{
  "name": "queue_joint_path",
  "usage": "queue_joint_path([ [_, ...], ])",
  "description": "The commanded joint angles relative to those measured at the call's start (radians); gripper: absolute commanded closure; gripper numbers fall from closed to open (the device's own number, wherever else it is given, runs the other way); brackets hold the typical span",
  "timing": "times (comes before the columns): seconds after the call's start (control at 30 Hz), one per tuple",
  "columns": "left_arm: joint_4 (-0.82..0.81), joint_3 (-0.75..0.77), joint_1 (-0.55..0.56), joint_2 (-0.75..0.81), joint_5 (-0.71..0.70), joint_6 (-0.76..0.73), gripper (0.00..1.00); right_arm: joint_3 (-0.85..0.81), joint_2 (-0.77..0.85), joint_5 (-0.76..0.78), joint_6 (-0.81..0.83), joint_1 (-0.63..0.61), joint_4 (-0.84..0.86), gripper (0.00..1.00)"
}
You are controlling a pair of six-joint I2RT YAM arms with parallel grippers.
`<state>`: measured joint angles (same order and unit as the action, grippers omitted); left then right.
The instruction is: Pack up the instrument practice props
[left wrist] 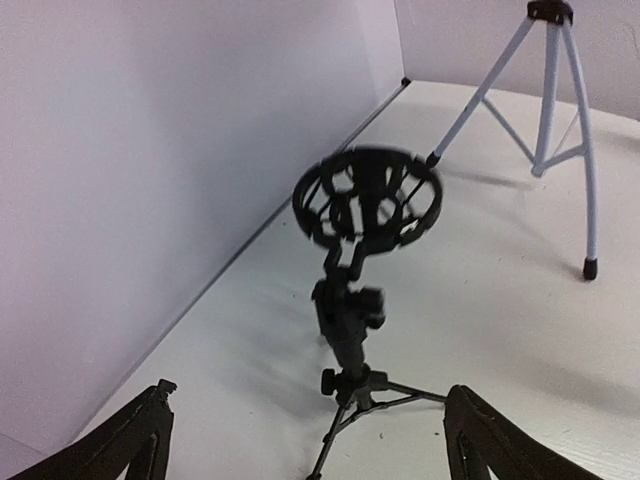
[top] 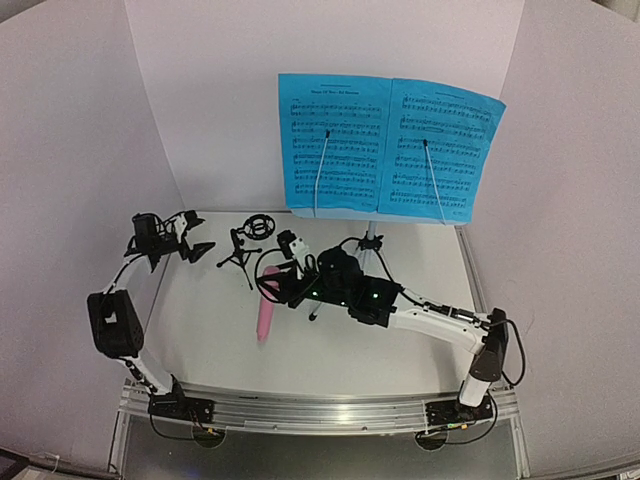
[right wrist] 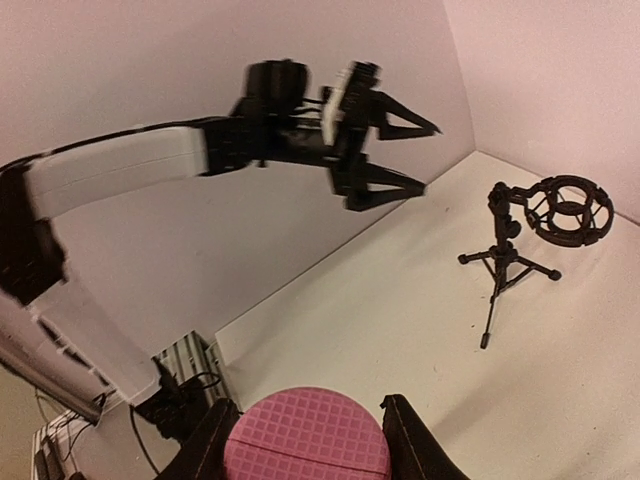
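Note:
The small black tripod mic stand (top: 243,247) stands upright at the back left, its ring mount (left wrist: 367,193) empty. My left gripper (top: 203,232) hovers open just left of it; in the left wrist view the stand (left wrist: 352,315) lies ahead of the wide-spread fingers (left wrist: 308,400), untouched. My right gripper (top: 277,287) is shut on the pink microphone (top: 264,318), whose pink gridded head (right wrist: 308,440) fills the gap between the fingers (right wrist: 305,422). Blue sheet-music pages (top: 390,148) rest open on the music stand, whose silver tripod (top: 368,243) shows below; its desk is hidden behind them.
White walls close the table's back and both sides. The silver tripod legs (left wrist: 548,110) spread to the right of the mic stand. The left arm (right wrist: 130,170) reaches across the right wrist view. An aluminium rail (top: 320,410) runs along the near edge.

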<state>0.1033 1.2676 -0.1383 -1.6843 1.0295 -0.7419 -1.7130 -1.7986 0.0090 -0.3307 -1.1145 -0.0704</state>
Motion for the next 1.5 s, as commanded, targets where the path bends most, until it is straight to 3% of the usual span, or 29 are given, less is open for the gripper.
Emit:
queue_joint_path([
  [0.0, 0.612, 0.155, -0.003, 0.137, 0.202, -0.161, 0.14, -0.124, -0.09, 0.204, -0.036, -0.037, 0.035, 1.0],
  [0.1, 1.22, 0.235, -0.001, 0.15, 0.311, -0.666, 0.13, -0.187, -0.156, 0.265, -0.034, -0.047, 0.052, 1.0],
  [0.17, 1.542, 0.228, 0.01, 0.153, 0.329, -0.906, 0.12, -0.211, -0.187, 0.277, -0.032, -0.047, 0.073, 1.0],
  [0.27, 1.605, 0.159, 0.033, 0.189, 0.355, -0.857, 0.1, -0.225, -0.224, 0.263, -0.031, -0.047, 0.155, 1.0],
  [0.43, 1.601, 0.119, 0.11, 0.219, 0.349, -0.801, 0.05, -0.287, -0.284, 0.234, -0.047, -0.047, 0.196, 1.0],
  [0.5, 1.529, 0.101, 0.14, 0.242, 0.327, -0.694, 0.05, -0.307, -0.301, 0.231, -0.039, -0.047, 0.213, 1.0],
  [0.57, 1.314, 0.055, 0.181, 0.282, 0.279, -0.423, 0.06, -0.326, -0.318, 0.235, -0.023, -0.047, 0.234, 1.0],
  [0.67, 0.831, -0.091, 0.228, 0.409, 0.144, 0.019, 0.14, -0.359, -0.353, 0.229, -0.003, -0.047, 0.289, 1.0],
  [0.73, 0.654, -0.152, 0.235, 0.462, 0.092, 0.169, 0.2, -0.39, -0.377, 0.22, 0.009, -0.047, 0.307, 1.0],
  [0.87, 0.729, -0.116, 0.234, 0.431, 0.084, 0.126, 0.19, -0.416, -0.389, 0.2, 0.011, -0.047, 0.315, 1.0],
  [1.0, 0.645, -0.145, 0.234, 0.441, 0.059, 0.166, 0.21, -0.421, -0.398, 0.179, -0.021, -0.047, 0.317, 1.0],
  [1.2, 0.619, -0.158, 0.236, 0.43, 0.056, 0.165, 0.51, -0.423, -0.402, 0.173, -0.046, -0.046, 0.327, 1.0],
  [1.37, 0.612, -0.154, 0.237, 0.432, 0.064, 0.2, 0.97, -0.414, -0.407, 0.167, -0.065, -0.04, 0.33, 1.0],
  [1.47, 0.6, -0.162, 0.238, 0.436, 0.06, 0.304, 1.0, -0.399, -0.403, 0.152, -0.083, -0.03, 0.332, 1.0],
])
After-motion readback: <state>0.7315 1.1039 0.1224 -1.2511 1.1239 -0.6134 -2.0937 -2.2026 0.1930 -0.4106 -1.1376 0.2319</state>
